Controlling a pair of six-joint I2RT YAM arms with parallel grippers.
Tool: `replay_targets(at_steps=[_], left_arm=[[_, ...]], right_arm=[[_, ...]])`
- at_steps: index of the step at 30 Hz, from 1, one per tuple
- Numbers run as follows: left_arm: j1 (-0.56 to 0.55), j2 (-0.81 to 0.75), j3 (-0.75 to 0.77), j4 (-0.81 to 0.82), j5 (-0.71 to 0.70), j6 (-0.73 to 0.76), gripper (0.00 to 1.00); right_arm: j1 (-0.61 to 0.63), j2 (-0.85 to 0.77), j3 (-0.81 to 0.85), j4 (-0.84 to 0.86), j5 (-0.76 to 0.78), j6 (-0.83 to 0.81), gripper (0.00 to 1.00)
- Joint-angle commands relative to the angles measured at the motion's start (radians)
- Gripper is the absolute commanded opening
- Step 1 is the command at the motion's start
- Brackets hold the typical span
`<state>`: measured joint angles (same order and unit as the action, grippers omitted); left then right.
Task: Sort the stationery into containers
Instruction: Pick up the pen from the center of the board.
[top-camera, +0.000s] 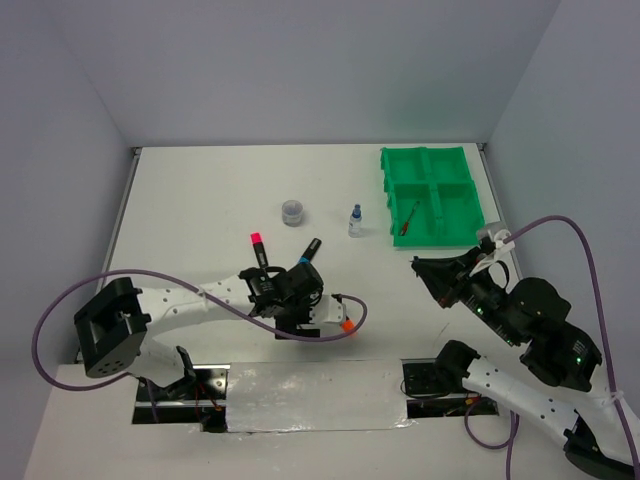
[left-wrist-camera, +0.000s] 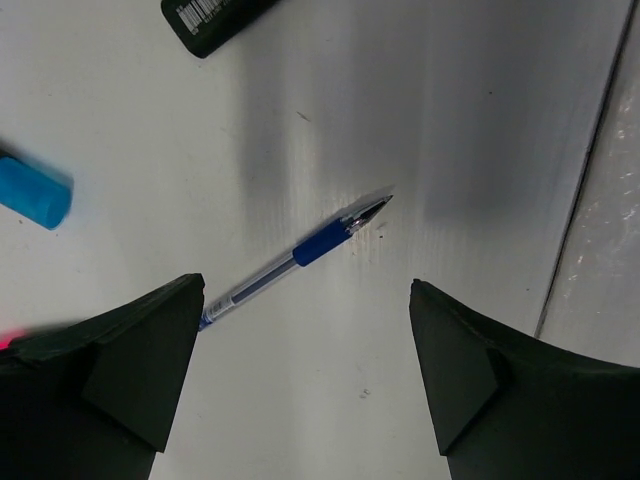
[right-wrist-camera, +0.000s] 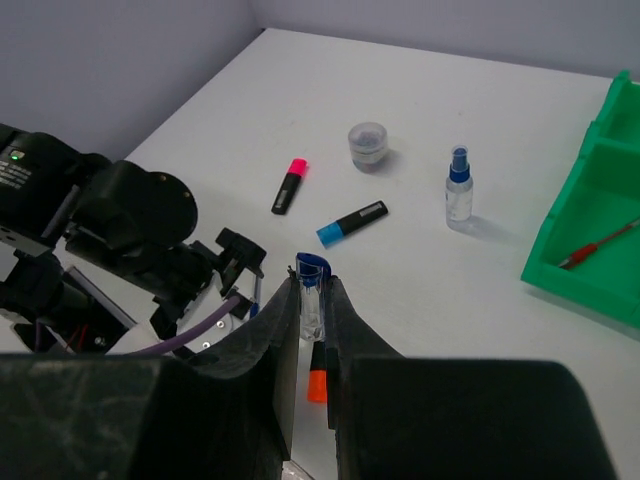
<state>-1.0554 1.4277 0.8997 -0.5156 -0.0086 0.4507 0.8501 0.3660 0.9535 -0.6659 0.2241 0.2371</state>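
My left gripper (left-wrist-camera: 305, 335) is open and hangs low over the table. The blue pen (left-wrist-camera: 300, 255) lies uncapped between and just ahead of its fingers, with its rear end under the left finger (left-wrist-camera: 140, 370). In the top view this gripper (top-camera: 293, 325) is beside the orange-ended highlighter (top-camera: 335, 321). My right gripper (right-wrist-camera: 312, 285) is shut on a small clear pen cap with a blue top (right-wrist-camera: 312, 275), held above the table. The green tray (top-camera: 455, 190) stands at the back right with the red pen (top-camera: 407, 220) in its near-left compartment.
The pink highlighter (top-camera: 258, 250), the blue highlighter (top-camera: 308, 252), the greyish tub (top-camera: 293, 211) and the blue-capped bottle (top-camera: 355, 221) are on the table's middle. A blue highlighter end (left-wrist-camera: 35, 195) and a black barcoded body (left-wrist-camera: 215, 15) lie near the left gripper.
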Motion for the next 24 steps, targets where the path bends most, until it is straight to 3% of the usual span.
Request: replay_targets(at_steps=[1, 10, 15, 20, 24], left_arm=[[0.018, 0.043, 0.005, 0.017, 0.025, 0.066, 0.96], [0.15, 0.166, 0.042, 0.046, 0.019, 0.098, 0.85], [0.158, 0.243, 0.068, 0.008, 0.047, 0.108, 0.79], [0.17, 0.218, 0.016, 0.032, 0.045, 0.109, 0.73], [0.179, 0.192, 0.014, 0.012, 0.065, 0.097, 0.45]], right_arm=[[-0.002, -0.032, 0.005, -0.032, -0.014, -0.018, 0.0], [-0.003, -0.087, -0.025, -0.041, -0.043, -0.03, 0.0], [-0.003, -0.114, -0.027, -0.054, -0.048, -0.042, 0.0], [-0.002, -0.137, -0.024, -0.057, -0.043, -0.051, 0.0], [-0.002, -0.148, -0.021, -0.057, -0.048, -0.053, 0.0]])
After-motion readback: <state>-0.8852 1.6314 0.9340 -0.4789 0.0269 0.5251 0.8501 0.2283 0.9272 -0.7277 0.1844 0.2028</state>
